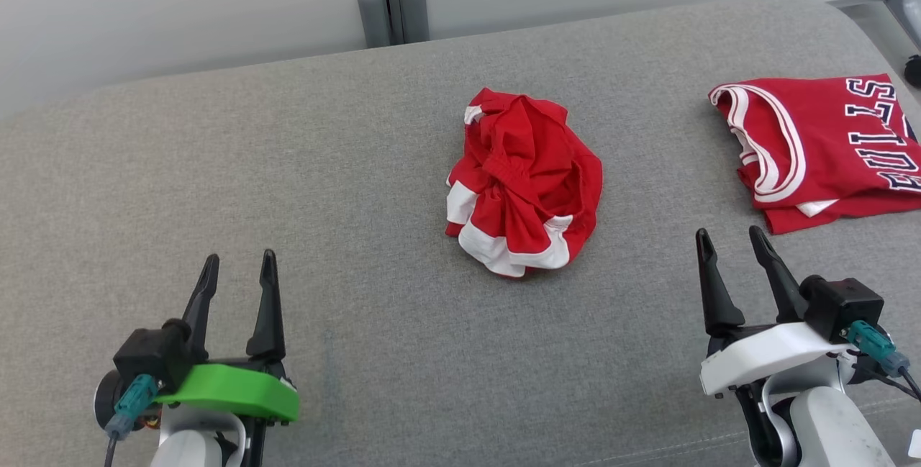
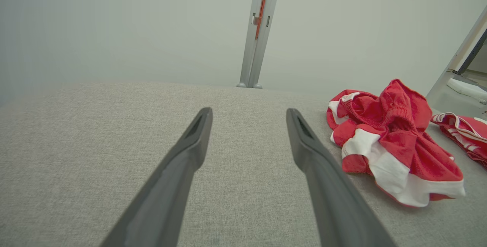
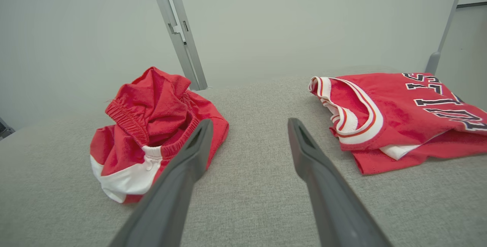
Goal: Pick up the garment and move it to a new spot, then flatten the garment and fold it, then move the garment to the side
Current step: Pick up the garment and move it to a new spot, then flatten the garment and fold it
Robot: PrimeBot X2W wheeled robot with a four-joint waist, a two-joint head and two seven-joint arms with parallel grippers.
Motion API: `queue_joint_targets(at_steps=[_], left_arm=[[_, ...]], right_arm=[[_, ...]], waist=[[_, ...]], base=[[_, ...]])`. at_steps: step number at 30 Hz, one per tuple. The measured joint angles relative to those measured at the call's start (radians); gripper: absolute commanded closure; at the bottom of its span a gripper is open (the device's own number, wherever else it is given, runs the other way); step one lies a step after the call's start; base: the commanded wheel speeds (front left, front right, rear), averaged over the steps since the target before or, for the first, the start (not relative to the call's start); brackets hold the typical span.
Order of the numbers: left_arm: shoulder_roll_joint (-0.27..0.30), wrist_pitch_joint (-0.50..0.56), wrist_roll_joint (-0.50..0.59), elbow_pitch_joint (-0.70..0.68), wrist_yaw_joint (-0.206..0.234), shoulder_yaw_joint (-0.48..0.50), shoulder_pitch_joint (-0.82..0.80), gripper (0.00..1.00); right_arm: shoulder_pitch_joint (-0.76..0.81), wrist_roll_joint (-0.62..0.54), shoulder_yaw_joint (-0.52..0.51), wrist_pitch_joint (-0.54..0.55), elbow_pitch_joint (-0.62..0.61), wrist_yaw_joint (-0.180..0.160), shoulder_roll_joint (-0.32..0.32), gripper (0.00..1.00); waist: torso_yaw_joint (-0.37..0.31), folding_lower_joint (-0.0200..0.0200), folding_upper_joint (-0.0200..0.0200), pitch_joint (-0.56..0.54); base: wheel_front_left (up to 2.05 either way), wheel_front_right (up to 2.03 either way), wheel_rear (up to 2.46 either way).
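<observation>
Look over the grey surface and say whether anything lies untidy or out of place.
The red and white garment sits crumpled in a heap at the centre, unlike the folded red jersey lying flat to its right.

The left gripper [image 1: 240,257] has dark tapered fingers [image 1: 268,309] on a green bracket [image 1: 230,391]; the right gripper [image 1: 728,232] has a white bracket [image 1: 763,355]. Both bear teal cable plugs [image 1: 133,395].
</observation>
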Motion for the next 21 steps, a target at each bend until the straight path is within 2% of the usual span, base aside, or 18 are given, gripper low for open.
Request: queue_joint_targets(at_steps=[7,21], left_arm=[[-0.012,0.0,0.018,-0.016,-0.017,0.042,0.064,0.0],[-0.029,0.0,0.037,-0.032,-0.024,0.079,0.068,0.0]], right_arm=[[0.019,0.0,0.001,0.002,0.011,0.0,0.008,0.0],[0.019,0.0,0.001,0.01,0.005,0.0,0.011,0.0]], waist=[[0.013,0.0,0.0,-0.028],[0.015,0.0,0.0,-0.024]], base=[[0.0,0.0,0.0],[0.0,0.0,0.0]])
